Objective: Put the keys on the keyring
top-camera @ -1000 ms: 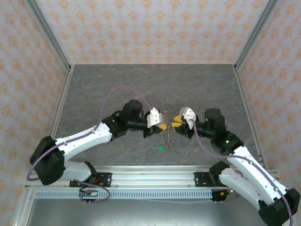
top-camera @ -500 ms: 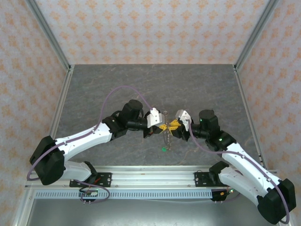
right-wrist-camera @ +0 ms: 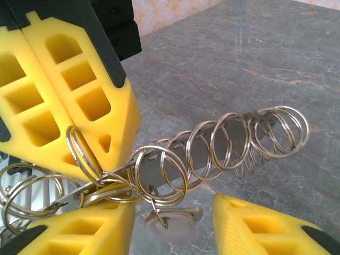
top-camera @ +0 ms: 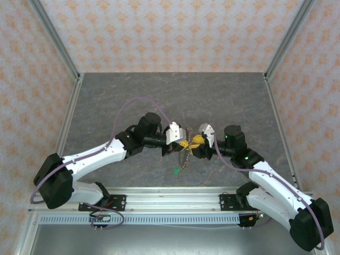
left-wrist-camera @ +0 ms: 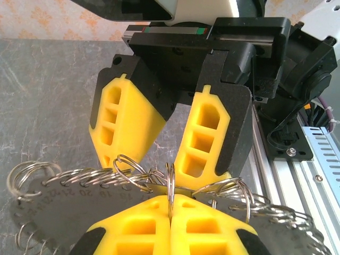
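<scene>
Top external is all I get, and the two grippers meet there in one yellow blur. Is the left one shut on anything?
Observer: Yes, the left gripper is shut on one split ring, held edge-on between its fingers.
Operator: And the right one?
Observer: The right gripper is open, and a small whitish key hangs from a ring in the gap between its fingers.
Operator: What are the rings on?
Observer: A flat grey strip printed with numbers runs through the row.
</scene>
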### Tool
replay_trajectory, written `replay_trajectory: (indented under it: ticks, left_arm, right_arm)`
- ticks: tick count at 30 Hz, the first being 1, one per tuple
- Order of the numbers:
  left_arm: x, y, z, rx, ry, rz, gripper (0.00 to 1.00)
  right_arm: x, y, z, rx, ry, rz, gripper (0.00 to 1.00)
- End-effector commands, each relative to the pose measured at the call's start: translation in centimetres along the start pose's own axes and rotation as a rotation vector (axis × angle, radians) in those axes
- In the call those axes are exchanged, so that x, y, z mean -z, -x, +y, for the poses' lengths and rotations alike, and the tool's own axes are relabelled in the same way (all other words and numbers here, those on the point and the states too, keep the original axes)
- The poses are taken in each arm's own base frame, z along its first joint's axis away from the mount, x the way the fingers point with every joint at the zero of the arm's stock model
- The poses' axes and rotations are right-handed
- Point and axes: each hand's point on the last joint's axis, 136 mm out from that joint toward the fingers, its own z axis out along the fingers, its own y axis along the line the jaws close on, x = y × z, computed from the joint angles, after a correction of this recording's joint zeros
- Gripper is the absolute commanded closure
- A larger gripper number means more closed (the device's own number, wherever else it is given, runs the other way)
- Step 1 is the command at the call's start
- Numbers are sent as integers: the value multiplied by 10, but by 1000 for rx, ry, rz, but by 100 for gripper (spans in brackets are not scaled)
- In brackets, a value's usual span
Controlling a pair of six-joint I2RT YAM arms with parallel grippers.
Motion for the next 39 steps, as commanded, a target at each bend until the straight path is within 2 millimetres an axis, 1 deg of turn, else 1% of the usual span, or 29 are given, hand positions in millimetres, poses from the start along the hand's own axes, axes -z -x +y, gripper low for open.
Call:
replay_trajectory:
  ticks: [1,4,5,6,9,11,12,13,16,18,20,22,25,29,30,31,32,34,36,39]
  left_arm:
    - [6,30,5,-58,18,-100,100]
    - [7,30,7,-60,33,-98,100]
    - [8,30,8,-60,38,-97,100]
    - [8,29,8,-57,43,-94,100]
    - [9,26,11,-55,67,-86,100]
    - [9,24,13,-54,79,-78,100]
    - [9,24,13,-55,80,-72,100]
    - [9,22,13,-56,81,-65,100]
    - [9,21,14,-58,80,-54,100]
    - [8,19,14,-56,78,-48,100]
    - [7,19,14,-57,77,-44,100]
    - [7,18,15,-56,79,-38,100]
    - [7,15,15,-53,81,-34,100]
    - [8,13,15,-53,86,-22,100]
    - [8,12,15,-53,87,-21,100]
    - [8,12,15,-53,88,-21,100]
    - [8,13,15,-54,89,-21,100]
    - [7,12,16,-55,89,-14,100]
    - [7,11,16,-55,88,-6,100]
    - [5,8,16,-59,80,17,100]
  right_arm:
    - [-1,0,19,7,104,-7,55]
    - [-1,-5,14,8,72,10,54]
    - [-1,-8,12,8,61,27,56]
    - [0,-10,10,13,48,39,60]
    - [2,-18,0,29,-19,75,68]
    - [4,-19,-5,43,-53,87,72]
    - [5,-18,-6,48,-61,88,77]
    - [5,-17,-6,52,-63,87,79]
    - [7,-8,-3,60,-52,64,82]
    - [8,-3,0,65,-43,46,88]
    - [9,0,1,64,-40,35,90]
    - [10,2,2,68,-44,31,96]
    - [13,4,2,71,-50,30,98]
    - [15,5,0,86,-70,38,98]
    - [15,4,0,87,-72,41,95]
    - [15,5,0,89,-69,40,87]
    - [15,4,2,89,-59,39,83]
    - [14,5,10,99,-12,34,75]
    - [14,8,14,105,9,18,74]
    - [16,14,10,137,-21,4,70]
